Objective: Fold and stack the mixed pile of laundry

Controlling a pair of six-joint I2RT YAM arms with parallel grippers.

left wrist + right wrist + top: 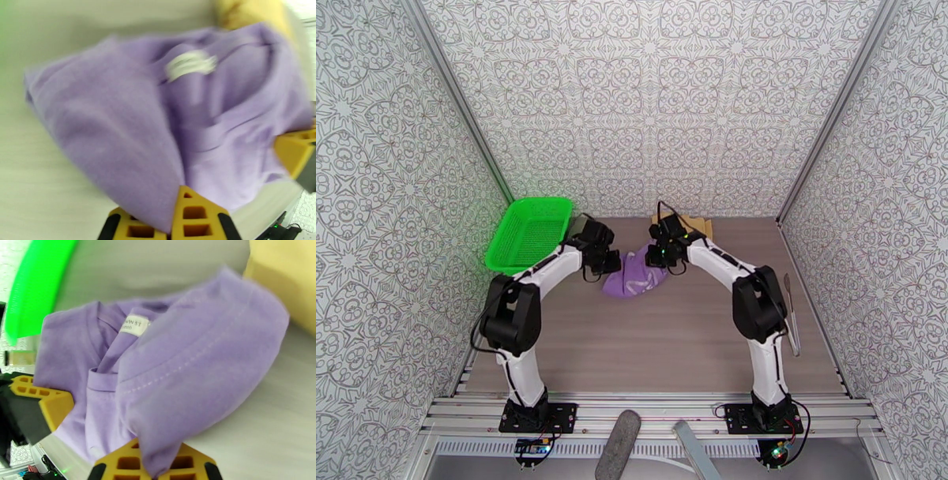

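The tabletop (656, 347) is carrying everything. The green basket (529, 233) is sitting at its far left corner, apart from the cloth. The purple shirt (634, 278) is lying bunched toward the far edge, between the two arms. Its far side is lying just beside the tan garment (701, 227), which is resting by the back wall. The left claw (166, 221) is pinching tight on a fold at one side of the shirt, and the right claw (156, 465) is clamping a hemmed fold at the other, each with cloth squeezed between its fingers. The white label (134, 325) is showing at the collar. In the blurred left wrist view it is only a pale smear, probably the same tag.
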